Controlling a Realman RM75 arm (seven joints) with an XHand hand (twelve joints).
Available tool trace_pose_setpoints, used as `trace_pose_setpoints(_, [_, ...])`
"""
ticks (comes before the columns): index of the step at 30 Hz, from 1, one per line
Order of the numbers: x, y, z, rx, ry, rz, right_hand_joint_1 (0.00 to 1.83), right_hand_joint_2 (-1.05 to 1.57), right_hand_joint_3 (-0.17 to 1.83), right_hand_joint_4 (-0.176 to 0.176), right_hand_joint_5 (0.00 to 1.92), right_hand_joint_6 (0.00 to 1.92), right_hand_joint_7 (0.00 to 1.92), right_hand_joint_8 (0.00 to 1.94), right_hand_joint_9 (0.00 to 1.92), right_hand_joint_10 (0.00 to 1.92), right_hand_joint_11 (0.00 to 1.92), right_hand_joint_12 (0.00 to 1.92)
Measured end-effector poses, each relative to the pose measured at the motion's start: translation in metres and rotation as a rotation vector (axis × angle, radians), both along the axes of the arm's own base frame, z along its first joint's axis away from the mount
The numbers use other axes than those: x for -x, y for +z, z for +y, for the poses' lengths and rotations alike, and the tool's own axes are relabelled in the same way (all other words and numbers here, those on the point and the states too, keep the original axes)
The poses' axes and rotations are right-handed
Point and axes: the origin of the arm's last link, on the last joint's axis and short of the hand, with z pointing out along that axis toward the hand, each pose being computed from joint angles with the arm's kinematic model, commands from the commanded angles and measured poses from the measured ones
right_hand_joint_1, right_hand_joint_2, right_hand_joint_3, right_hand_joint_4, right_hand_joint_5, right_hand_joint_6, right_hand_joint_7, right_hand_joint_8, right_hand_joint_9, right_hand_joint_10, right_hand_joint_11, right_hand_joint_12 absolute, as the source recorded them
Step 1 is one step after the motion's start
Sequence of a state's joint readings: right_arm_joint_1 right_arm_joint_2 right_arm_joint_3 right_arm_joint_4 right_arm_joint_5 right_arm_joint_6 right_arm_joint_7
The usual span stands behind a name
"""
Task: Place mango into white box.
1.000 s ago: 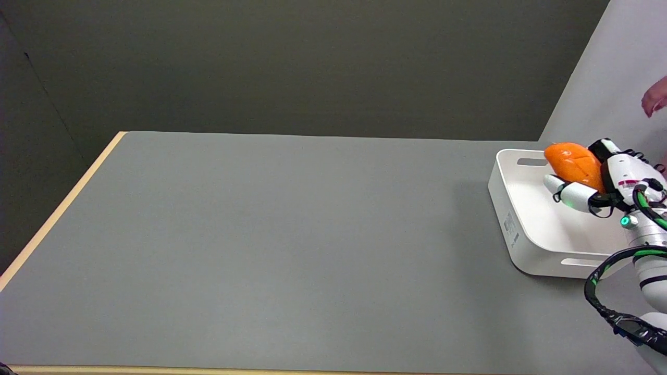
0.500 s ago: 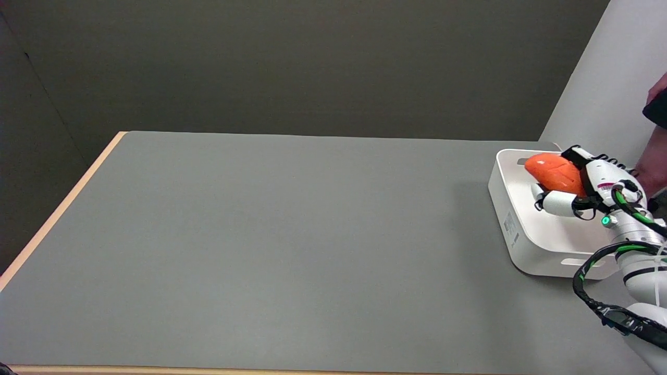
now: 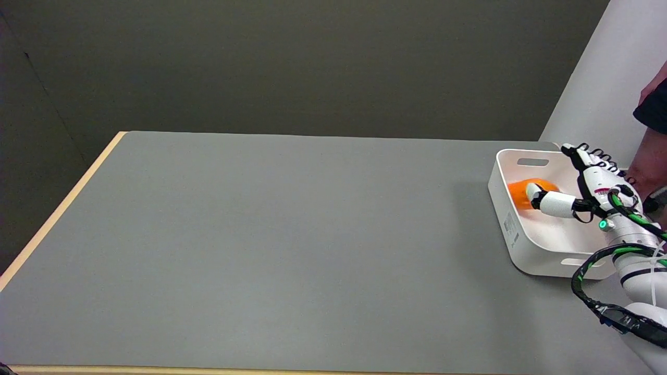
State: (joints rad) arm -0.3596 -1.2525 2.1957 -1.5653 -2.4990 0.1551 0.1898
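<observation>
Down inside the white box, against its left wall and toward the far end, lies the orange mango, its lower part hidden by the box rim so only the upper curve shows. It looks to be resting on the box floor, though the contact itself is out of sight. Just to its right hangs the right hand, above the middle of the box: one white finger reaches leftward so that its tip overlaps the mango's right edge, while the other fingers point up and away toward the far rim. Whether that fingertip touches the fruit or merely passes in front of it cannot be told; the hand appears spread and holding nothing. The step in hand is likely the release and withdrawal, and to do it well the hand should lift straight up with the fingers kept apart, so that the low finger neither nudges the mango nor hooks the box wall or the handle slot on the way out. A rounded fruit may roll a little once let go, but the walls should contain it. At the far right edge, beyond the box, part of a person is visible.
</observation>
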Motion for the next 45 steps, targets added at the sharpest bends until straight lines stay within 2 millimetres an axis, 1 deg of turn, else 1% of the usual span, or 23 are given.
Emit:
trace_pose_setpoints(3, [0.001, 0.001, 0.003, 0.005, 0.004, -0.004, 0.38, 0.54, 0.90, 0.032, 0.00, 0.03, 0.00, 0.00, 0.00, 0.21, 0.00, 0.97])
trace_pose_setpoints(5, [0.001, 0.002, 0.004, 0.009, 0.013, -0.007, 0.37, 0.55, 0.83, 0.019, 0.00, 0.00, 0.00, 0.00, 0.00, 0.00, 0.00, 0.87])
trace_pose_setpoints(8, [0.001, 0.004, 0.007, 0.017, 0.029, -0.016, 0.39, 0.65, 0.67, 0.010, 0.00, 0.00, 0.00, 0.00, 0.00, 0.00, 0.00, 0.79])
trace_pose_setpoints(10, [0.001, 0.005, 0.009, 0.023, 0.046, -0.030, 0.40, 0.68, 0.66, 0.007, 0.00, 0.00, 0.00, 0.00, 0.00, 0.00, 0.00, 0.70])
trace_pose_setpoints(13, [0.001, 0.006, 0.010, 0.032, 0.075, -0.056, 0.39, 0.69, 0.65, 0.006, 0.00, 0.00, 0.00, 0.00, 0.00, 0.00, 0.00, 0.67])
trace_pose_setpoints(22, [-0.004, 0.013, 0.016, 0.080, 0.255, -0.238, 0.37, 0.70, 0.67, 0.004, 0.00, 0.00, 0.00, 0.00, 0.00, 0.00, 0.00, 0.71])
trace_pose_setpoints(24, [-0.005, 0.014, 0.018, 0.093, 0.296, -0.279, 0.35, 0.62, 0.83, 0.007, 0.00, 0.00, 0.00, 0.00, 0.00, 0.00, 0.00, 0.71])
trace_pose_setpoints(27, [-0.005, 0.018, 0.021, 0.116, 0.356, -0.343, 0.37, 0.71, 0.68, 0.002, 0.00, 0.00, 0.00, 0.00, 0.00, 0.00, 0.00, 0.70])
trace_pose_setpoints(33, [0.003, 0.029, 0.033, 0.189, 0.447, -0.443, 0.38, 0.71, 0.68, -0.001, 0.00, 0.00, 0.00, 0.00, 0.00, 0.00, 0.00, 0.69])
trace_pose_setpoints(38, [0.011, 0.038, 0.043, 0.251, 0.498, -0.500, 0.36, 0.70, 0.71, 0.014, 0.00, 0.00, 0.00, 0.00, 0.00, 0.00, 0.00, 0.66])
trace_pose_setpoints(45, [0.017, 0.042, 0.048, 0.288, 0.546, -0.547, 0.35, 0.69, 0.73, 0.022, 0.00, 0.00, 0.00, 0.00, 0.00, 0.00, 0.00, 0.68])
